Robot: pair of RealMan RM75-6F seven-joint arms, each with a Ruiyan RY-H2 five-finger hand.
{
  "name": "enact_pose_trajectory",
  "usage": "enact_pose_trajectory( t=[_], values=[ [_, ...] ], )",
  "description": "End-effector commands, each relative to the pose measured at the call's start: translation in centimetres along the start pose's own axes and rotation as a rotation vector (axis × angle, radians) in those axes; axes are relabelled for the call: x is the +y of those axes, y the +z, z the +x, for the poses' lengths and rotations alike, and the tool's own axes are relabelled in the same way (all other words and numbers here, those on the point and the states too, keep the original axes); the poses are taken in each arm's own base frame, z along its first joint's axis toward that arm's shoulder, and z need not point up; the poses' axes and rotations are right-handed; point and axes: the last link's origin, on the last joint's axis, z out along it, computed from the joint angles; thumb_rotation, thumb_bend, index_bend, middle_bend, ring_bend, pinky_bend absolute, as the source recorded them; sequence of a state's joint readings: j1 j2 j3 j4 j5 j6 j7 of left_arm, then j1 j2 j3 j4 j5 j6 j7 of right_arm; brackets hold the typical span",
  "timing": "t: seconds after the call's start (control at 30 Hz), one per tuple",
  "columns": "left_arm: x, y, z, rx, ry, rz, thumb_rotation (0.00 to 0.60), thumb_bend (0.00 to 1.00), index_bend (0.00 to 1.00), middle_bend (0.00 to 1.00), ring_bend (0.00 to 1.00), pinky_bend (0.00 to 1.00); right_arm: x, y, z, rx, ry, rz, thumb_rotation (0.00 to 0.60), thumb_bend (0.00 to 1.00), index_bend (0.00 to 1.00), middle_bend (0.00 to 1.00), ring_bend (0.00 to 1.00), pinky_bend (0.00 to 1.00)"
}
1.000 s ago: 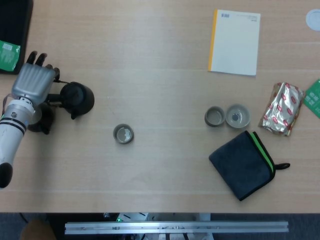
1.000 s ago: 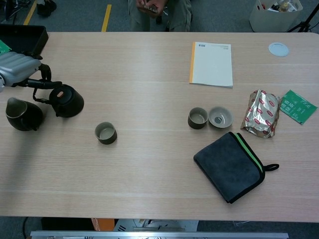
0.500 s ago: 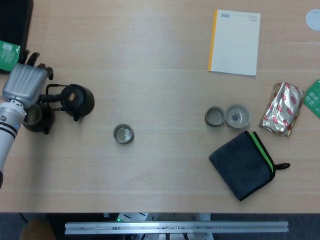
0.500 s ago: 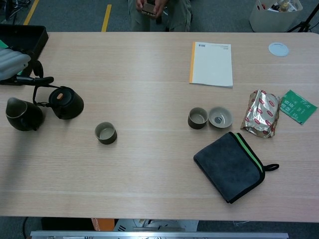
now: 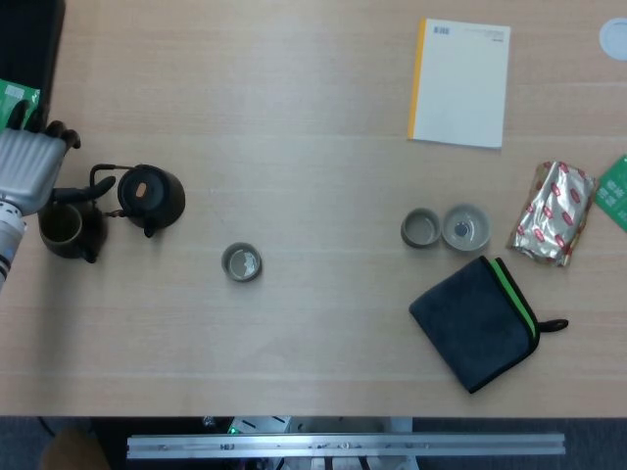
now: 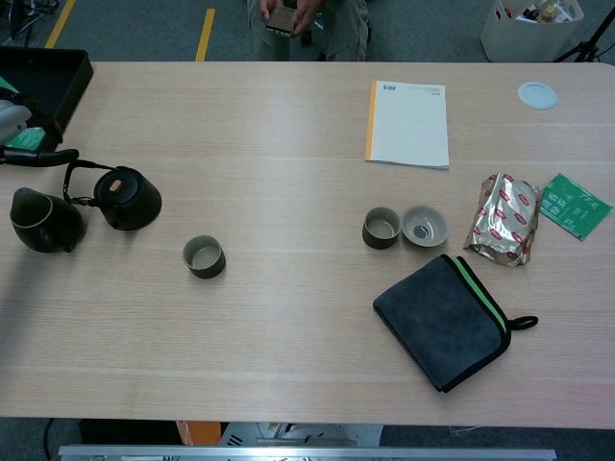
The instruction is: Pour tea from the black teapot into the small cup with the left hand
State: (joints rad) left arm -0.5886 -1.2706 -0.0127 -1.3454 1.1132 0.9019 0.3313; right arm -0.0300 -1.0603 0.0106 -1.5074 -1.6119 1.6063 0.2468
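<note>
My left robot hand (image 5: 24,171) sits at the far-left edge, holding nothing, fingers near the black teapot (image 5: 150,196) handle. The small cup (image 5: 241,262) stands right of it. Reaching in, I risk bumping the dark pitcher (image 5: 69,231) beside the teapot

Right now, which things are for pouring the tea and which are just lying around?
For the tea: black teapot, small cup, left hand.

Lying around: dark pitcher, two more cups, notebook, foil packet, folded cloth.
</note>
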Motion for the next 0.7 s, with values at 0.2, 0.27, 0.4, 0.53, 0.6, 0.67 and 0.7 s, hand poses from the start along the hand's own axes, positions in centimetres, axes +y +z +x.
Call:
enact_pose_trajectory(
  t=[0.2, 0.27, 0.4, 0.53, 0.6, 0.67, 0.7],
  values=[
    [0.9, 1.0, -0.8, -0.026, -0.036, -0.005, 0.0, 0.13, 0.28, 0.23, 0.08, 0.06, 0.2, -0.3, 0.1, 0.003, -0.001, -0.012, 0.6, 0.05, 0.33, 0.32, 0.2, 0.24],
    [1.0, 1.0, -1.1, -0.038, -0.037, -0.006, 0.0, 0.13, 0.28, 0.24, 0.08, 0.06, 0.3, -0.4, 0.1, 0.004, 0.0, -0.015, 0.6, 0.05, 0.33, 0.32, 0.2, 0.24],
    [1.2, 0.8, -1.3, -0.052, -0.03, -0.009, 0.0, 0.13, 0.31, 0.31, 0.08, 0.06, 0.4, -0.4, 0.1, 0.005, -0.001, -0.017, 0.6, 0.05, 0.33, 0.32, 0.2, 0.24],
    [1.2, 0.3, -1.4, -0.056, -0.022, -0.011, 0.0, 0.13, 0.32, 0.33, 0.08, 0.06, 0.4, -0.4, 0.0, 0.002, 0.0, -0.015, 0.6, 0.05, 0.33, 0.32, 0.2, 0.24],
    [1.3, -0.1, -1.4, -0.068, -0.025, -0.015, 0.0, 0.13, 0.33, 0.34, 0.09, 0.06, 0.4, -0.3, 0.0, 0.001, 0.001, -0.014, 0.6, 0.05, 0.33, 0.32, 0.2, 0.24],
    [1.3, -0.5, -1.4, -0.081, -0.026, -0.021, 0.0, 0.13, 0.33, 0.35, 0.09, 0.06, 0.4, -0.3, 0.0, 0.001, 0.003, -0.014, 0.6, 0.05, 0.33, 0.32, 0.2, 0.24],
    [1.4, -0.8, -1.4, -0.084, -0.024, -0.024, 0.0, 0.13, 0.33, 0.36, 0.09, 0.06, 0.4, -0.3, -0.1, 0.001, 0.003, -0.014, 0.6, 0.05, 0.33, 0.32, 0.2, 0.24]
  ],
)
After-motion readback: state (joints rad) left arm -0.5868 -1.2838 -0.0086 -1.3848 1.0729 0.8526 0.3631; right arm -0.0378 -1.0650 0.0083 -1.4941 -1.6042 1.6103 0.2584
